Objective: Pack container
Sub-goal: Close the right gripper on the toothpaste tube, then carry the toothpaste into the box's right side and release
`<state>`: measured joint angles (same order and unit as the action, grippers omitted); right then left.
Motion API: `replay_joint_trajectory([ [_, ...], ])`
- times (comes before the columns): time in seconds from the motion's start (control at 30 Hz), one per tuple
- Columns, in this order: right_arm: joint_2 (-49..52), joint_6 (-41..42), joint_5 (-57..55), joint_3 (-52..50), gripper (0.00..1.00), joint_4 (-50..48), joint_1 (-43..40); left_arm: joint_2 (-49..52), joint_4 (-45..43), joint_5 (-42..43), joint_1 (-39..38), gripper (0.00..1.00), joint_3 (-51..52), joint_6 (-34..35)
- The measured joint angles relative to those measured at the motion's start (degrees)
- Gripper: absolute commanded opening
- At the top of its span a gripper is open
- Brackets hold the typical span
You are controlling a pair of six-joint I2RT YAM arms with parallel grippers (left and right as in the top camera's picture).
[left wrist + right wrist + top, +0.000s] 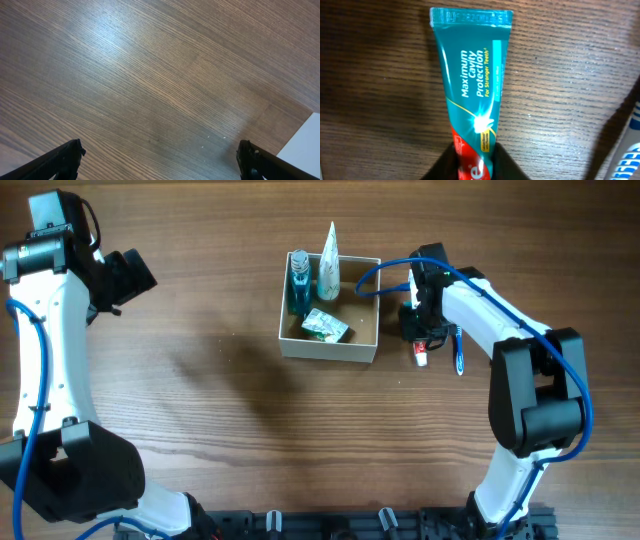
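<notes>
The container (328, 350), a square white-walled box with a tan inside, sits at the middle of the table. It holds a blue bottle (300, 282), an upright white tube (329, 252) and a green packet (325, 327). Just right of the box, my right gripper (420, 338) (475, 160) is closing on a teal and red toothpaste tube (472, 85) (421, 356) that lies on the wood. A blue toothbrush (458, 352) (627, 160) lies close to the tube's right. My left gripper (135, 275) (160, 160) is far to the left, open and holding nothing.
Bare wood grain fills the left wrist view, with a white patch (305, 150) at its lower right corner. The right arm's blue cable (385, 275) loops over the box's right wall. The arm bases stand along the table's front edge.
</notes>
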<state>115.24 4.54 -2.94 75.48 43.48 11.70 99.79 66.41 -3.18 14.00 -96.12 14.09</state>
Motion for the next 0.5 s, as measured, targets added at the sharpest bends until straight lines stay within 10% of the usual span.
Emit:
replay_joint_trajectory([
  [0.5, -0.26, 0.11, -2.19, 14.82, 0.06, 11.63, -0.02, 0.00, 0.02, 0.00, 0.00, 1.00, 0.00, -0.02],
])
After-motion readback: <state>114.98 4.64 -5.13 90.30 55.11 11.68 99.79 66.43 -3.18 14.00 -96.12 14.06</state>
